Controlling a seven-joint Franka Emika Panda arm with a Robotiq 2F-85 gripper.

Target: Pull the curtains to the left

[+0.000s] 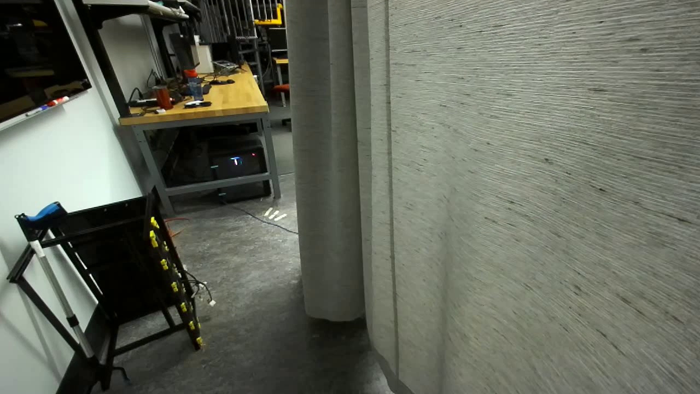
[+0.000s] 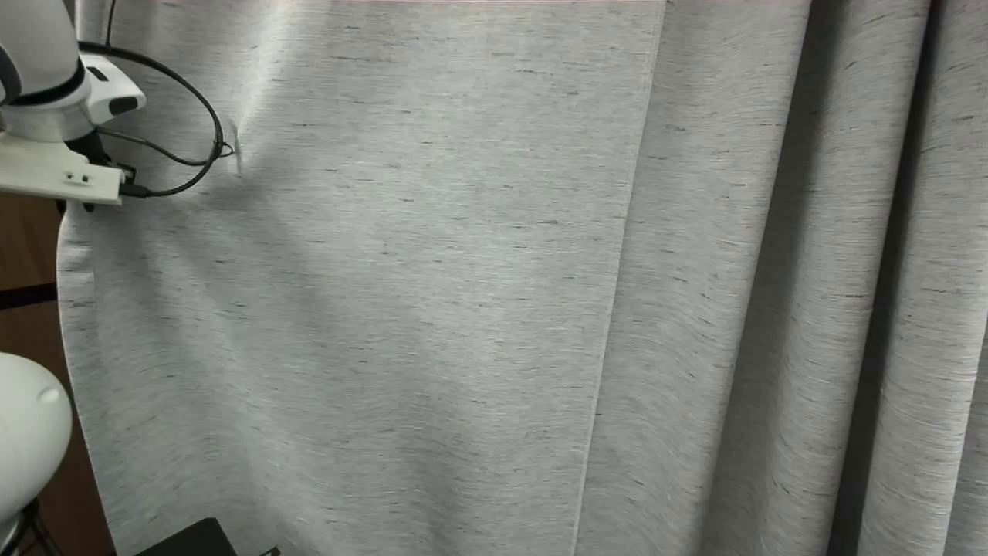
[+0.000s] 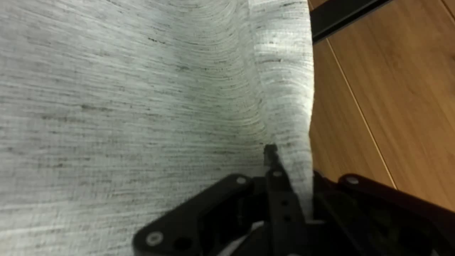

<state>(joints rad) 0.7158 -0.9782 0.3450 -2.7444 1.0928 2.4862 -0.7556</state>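
The light grey curtains (image 1: 525, 186) fill the right side of an exterior view, with a narrower fold hanging further back. In another exterior view the curtains (image 2: 432, 278) span most of the picture, drawn to their free edge at the left. In the wrist view the curtain (image 3: 142, 106) runs between the two black fingers. My gripper (image 3: 279, 154) is shut on the curtain close to its free edge. One finger shows in front of the fabric; the tip of the other is hidden behind it. The black gripper parts (image 2: 96, 147) are mostly hidden in the exterior views.
A brown wood surface (image 3: 384, 89) with a dark bar shows beyond the curtain edge. A wooden workbench (image 1: 235, 93) stands at the back. A folded black frame (image 1: 120, 262) leans on the white wall at the left. A black cable loops beside the wrist.
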